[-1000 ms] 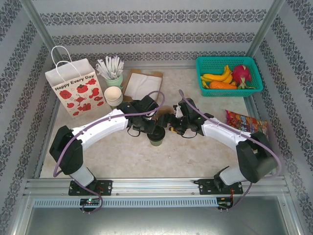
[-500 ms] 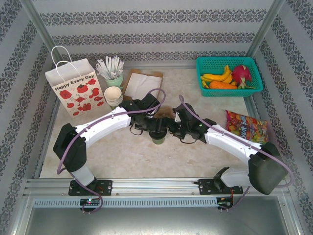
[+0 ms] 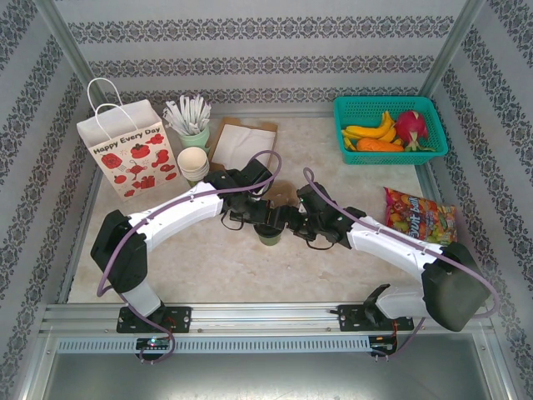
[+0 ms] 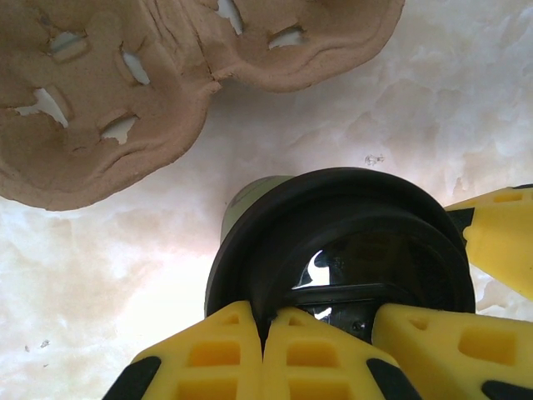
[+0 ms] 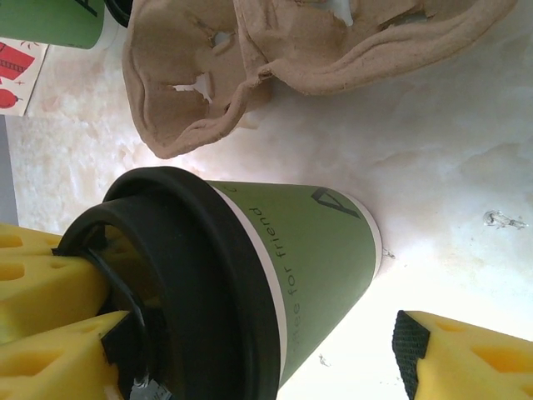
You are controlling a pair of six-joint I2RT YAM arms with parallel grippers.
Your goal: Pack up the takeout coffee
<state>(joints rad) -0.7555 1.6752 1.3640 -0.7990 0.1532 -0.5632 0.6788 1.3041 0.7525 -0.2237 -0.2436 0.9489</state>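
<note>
One takeout coffee [image 3: 268, 235], an olive-green cup with a black lid, stands mid-table between both arms. From above, my left gripper [image 3: 261, 218] is shut, its yellow fingers [image 4: 316, 350] pinching the near rim of the black lid [image 4: 333, 217]. In the right wrist view the green cup wall [image 5: 308, 250] reads "for friend". My right gripper [image 3: 291, 223] is open around the cup [image 5: 250, 350]. One of its fingertips [image 5: 450, 350] stands clear of the cup's side.
The brown pulp cup carrier [image 3: 241, 142] lies just behind the cup [image 4: 108, 92]. At the back left are the white poppy bag [image 3: 125, 154], the cream cup stack [image 3: 193, 162] and the mint cup of sticks [image 3: 193, 125]. A teal fruit basket [image 3: 387, 101] and a snack packet [image 3: 420, 215] sit to the right.
My right arm has moved only a little and its open gripper has stayed around the cup. The left gripper has stayed shut on the lid, hardly moving.
</note>
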